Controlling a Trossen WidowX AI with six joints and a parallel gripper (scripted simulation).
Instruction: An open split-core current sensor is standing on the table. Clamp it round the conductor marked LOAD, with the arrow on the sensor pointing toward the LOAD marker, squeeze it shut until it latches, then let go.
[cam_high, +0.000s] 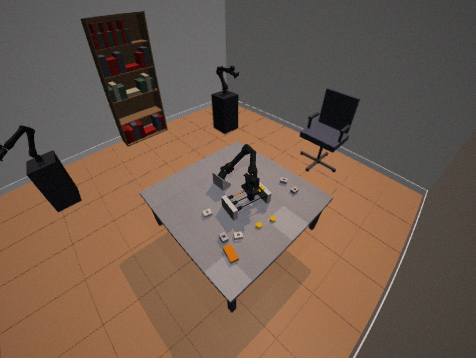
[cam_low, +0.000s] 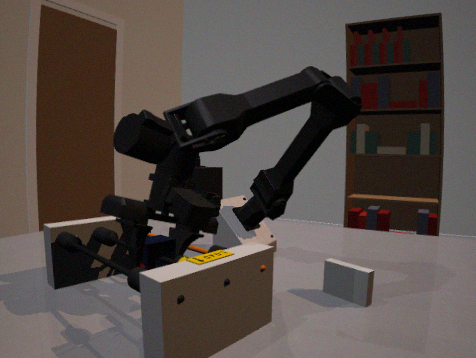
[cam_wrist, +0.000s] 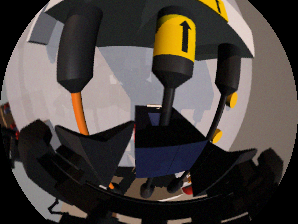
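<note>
The dark blue split-core sensor (cam_low: 159, 249) (cam_wrist: 172, 159) is between the fingers of my gripper (cam_wrist: 158, 127) (cam_low: 159, 240), which is shut on it. The middle conductor (cam_wrist: 168, 102), with a yellow arrow sleeve (cam_wrist: 175, 36), runs into the top of the sensor in the wrist view. The sleeve's arrow points up, toward the end block (cam_wrist: 120, 35) (cam_low: 215, 305). That block bears a yellow LOAD label (cam_low: 210, 257). The sensor's own arrow and latch are hidden, so I cannot tell whether it is latched. In the top view the gripper is over the rack and the sensor cannot be made out.
An orange-ended conductor (cam_wrist: 79, 112) and a black conductor (cam_wrist: 221, 112) flank the middle one. The other end block (cam_low: 75, 227) stands behind. On the table (cam_high: 175, 200) lie an orange block (cam_high: 230, 253), yellow discs (cam_high: 259, 225) (cam_high: 273, 219) and several small pale blocks.
</note>
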